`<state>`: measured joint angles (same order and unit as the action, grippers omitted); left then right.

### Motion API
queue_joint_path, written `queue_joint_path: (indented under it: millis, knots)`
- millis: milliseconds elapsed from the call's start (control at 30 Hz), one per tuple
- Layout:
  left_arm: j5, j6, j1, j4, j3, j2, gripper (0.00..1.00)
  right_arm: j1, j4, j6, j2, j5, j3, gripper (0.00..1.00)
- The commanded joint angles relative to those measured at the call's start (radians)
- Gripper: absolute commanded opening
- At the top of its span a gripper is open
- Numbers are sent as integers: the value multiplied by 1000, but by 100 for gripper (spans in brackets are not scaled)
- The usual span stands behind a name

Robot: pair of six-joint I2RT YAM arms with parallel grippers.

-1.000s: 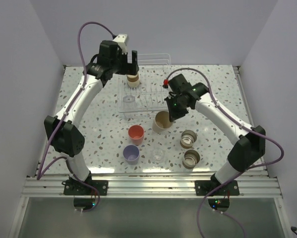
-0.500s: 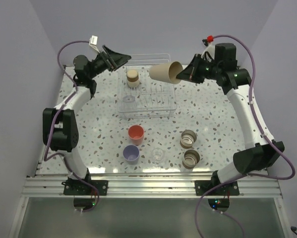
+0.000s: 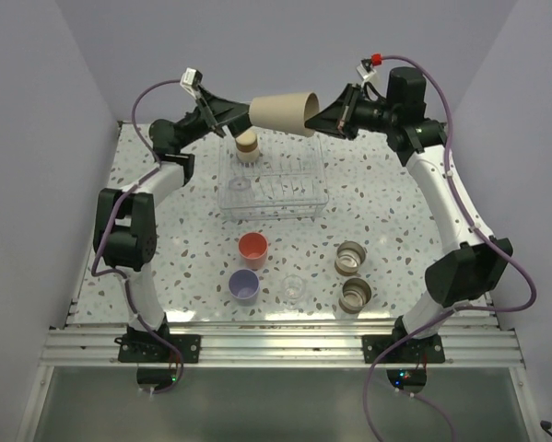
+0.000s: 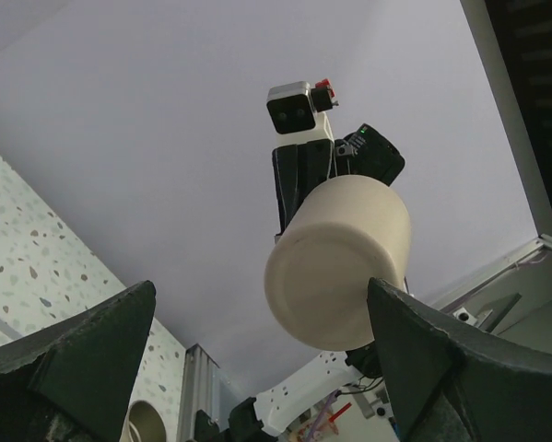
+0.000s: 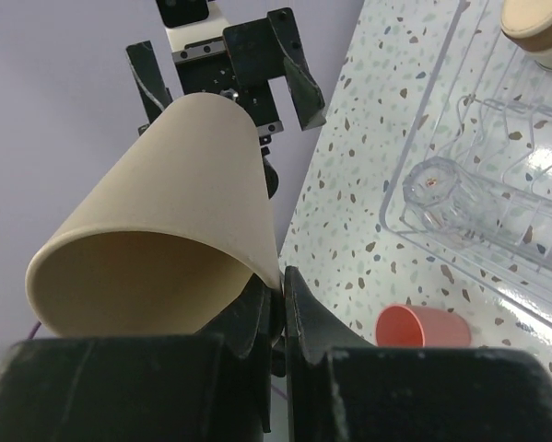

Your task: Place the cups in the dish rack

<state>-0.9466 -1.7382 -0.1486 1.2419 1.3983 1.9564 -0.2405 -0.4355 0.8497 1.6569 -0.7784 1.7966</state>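
Note:
My right gripper (image 3: 318, 118) is shut on the rim of the larger beige cup (image 3: 283, 111) and holds it on its side, high above the far edge of the white wire dish rack (image 3: 303, 195). In the right wrist view, my right gripper (image 5: 281, 284) pinches the beige cup's wall (image 5: 165, 212). My left gripper (image 3: 231, 116) is open and empty, facing the cup's base. In the left wrist view, the beige cup (image 4: 340, 262) hangs just beyond my left gripper (image 4: 262, 299). A tan brown-rimmed cup (image 3: 247, 145) and a clear glass (image 3: 240, 184) sit in the rack.
On the speckled table in front of the rack stand a coral-red cup (image 3: 252, 247), a lavender cup (image 3: 244, 286), a clear glass (image 3: 294, 288) and two silver metal cups (image 3: 350, 258) (image 3: 356, 295). White walls close in the far side.
My right arm lifted the beige cup off the table and carried it up and left over the rack. My left gripper rose toward the beige cup.

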Motion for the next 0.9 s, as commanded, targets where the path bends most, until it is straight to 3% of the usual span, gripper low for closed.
queue_joint_path:
  millis: [0, 867]
  knots:
    - [-43, -47, -22, 314, 59, -7, 100, -10, 86, 46, 21, -39, 67, 0]
    - [20, -60, 26, 346, -2, -68, 100, 6, 96, 41, -17, -2, 72, 0]
